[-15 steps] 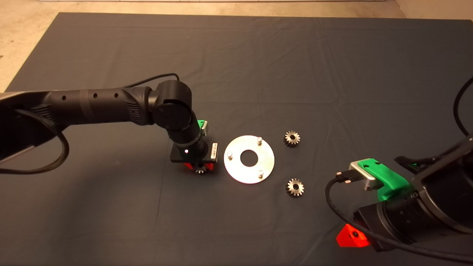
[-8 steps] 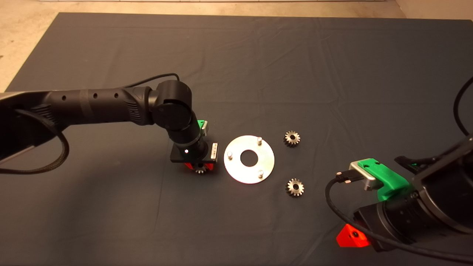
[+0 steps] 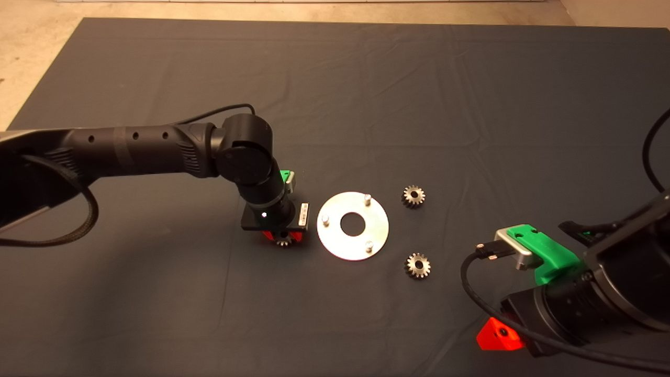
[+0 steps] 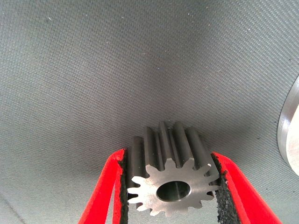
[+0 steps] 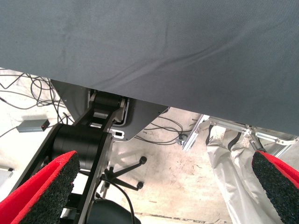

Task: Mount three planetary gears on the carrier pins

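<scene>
With my left hand (image 4: 170, 186) clamped on one planetary gear (image 4: 169, 175) just beside the disc (image 3: 353, 225), I should lift it level, centre its bore over the nearest carrier pin (image 3: 325, 220), then lower it squarely.

Mostly hidden in the head view under the black wrist: the left gripper (image 3: 283, 236), with only red tips and a bit of the held gear (image 3: 283, 241) peeking out. Just inside the bottom edge of the left wrist view: the lowest teeth of that gear (image 4: 173, 179). Cut off at the side there: the disc (image 4: 290, 135), just a shiny edge. Low in the head view: the right gripper (image 3: 497, 335), one red finger showing.
</scene>
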Controlling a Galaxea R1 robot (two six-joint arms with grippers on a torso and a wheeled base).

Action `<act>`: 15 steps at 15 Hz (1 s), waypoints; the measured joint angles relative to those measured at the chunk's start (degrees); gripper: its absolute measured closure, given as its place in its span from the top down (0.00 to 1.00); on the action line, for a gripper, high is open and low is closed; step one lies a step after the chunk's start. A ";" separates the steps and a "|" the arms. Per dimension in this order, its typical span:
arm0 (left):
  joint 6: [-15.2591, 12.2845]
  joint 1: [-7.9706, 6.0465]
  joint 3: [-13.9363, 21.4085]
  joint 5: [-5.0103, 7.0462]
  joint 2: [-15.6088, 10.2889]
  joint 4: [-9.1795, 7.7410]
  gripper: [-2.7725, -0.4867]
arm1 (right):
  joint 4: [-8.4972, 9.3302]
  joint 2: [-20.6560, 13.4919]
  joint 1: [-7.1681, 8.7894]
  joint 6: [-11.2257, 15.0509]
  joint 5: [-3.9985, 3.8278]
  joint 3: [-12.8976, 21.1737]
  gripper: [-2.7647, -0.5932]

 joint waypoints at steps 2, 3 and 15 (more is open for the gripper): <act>-0.02 0.00 0.00 0.02 0.01 0.00 0.19 | 0.00 0.00 0.00 0.00 0.00 0.00 0.99; -0.06 0.00 0.00 0.29 0.15 0.00 0.19 | 0.00 0.00 0.00 0.00 0.00 0.00 0.99; -0.30 -2.72 0.04 3.63 1.71 -0.44 0.19 | 0.00 0.28 0.00 0.00 0.00 0.04 0.99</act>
